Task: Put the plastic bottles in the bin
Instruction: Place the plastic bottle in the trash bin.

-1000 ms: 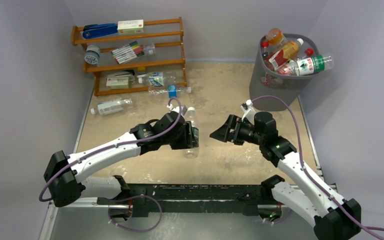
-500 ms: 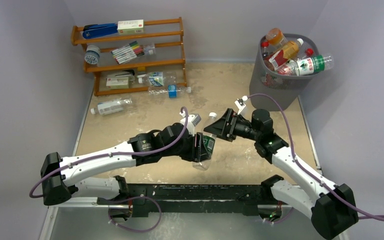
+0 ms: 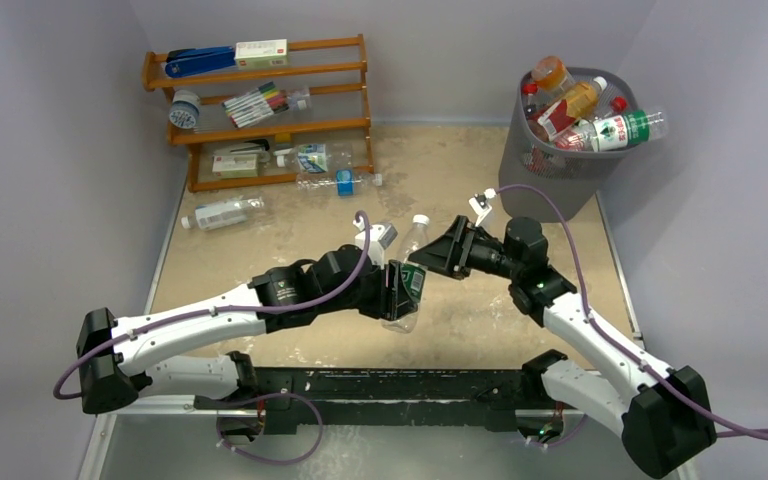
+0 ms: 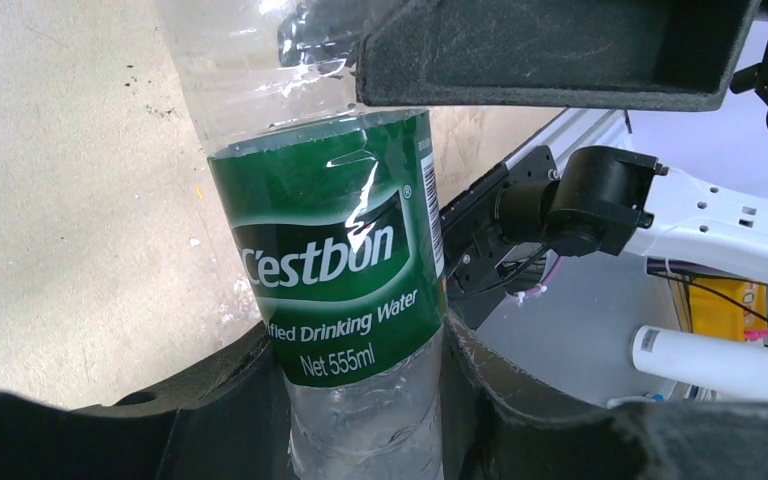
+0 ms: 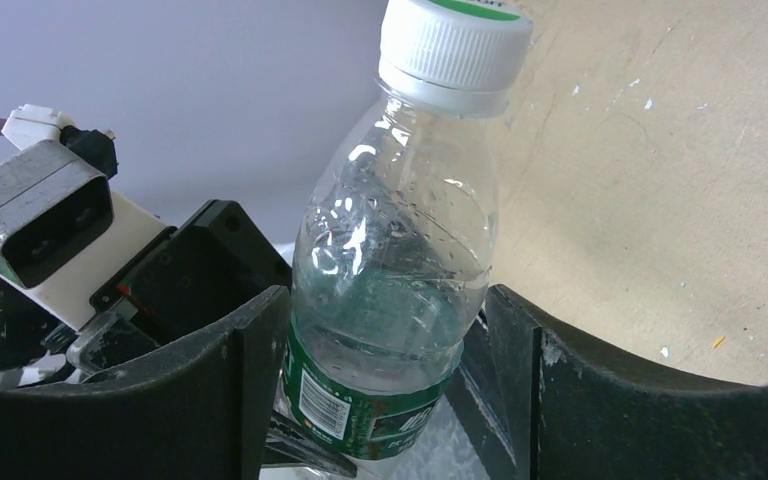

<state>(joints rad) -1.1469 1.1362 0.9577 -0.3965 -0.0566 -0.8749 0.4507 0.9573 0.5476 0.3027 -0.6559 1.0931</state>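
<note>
- Handover risk: your left tool is clamped on the lower body of the green-labelled bottle. Your right tool straddles the bottle's shoulder, its fingers close on either side. You cannot tell whether they press yet. If you release the left grip first, the bottle would probably drop to the counter.
- Crush risk: the wall looks thin and the bottle empty, so a hard squeeze could buckle it and squirt it out.
- Crowding risk: the two tools sit almost against each other, so a careless pull-away could knock one into the other.
- Bin risk: the bin, at 1 o'clock from the tools, is heaped above its rim. One more bottle may roll off or dislodge another.
- Appearance: it is clear, with droplets inside, a white cap and a green "C'estbon" label. You hold it mid-counter, cap toward 12 o'clock.
- Remaining: loose bottles lie at 10 to 11 o'clock, by the shelf rack.
</note>
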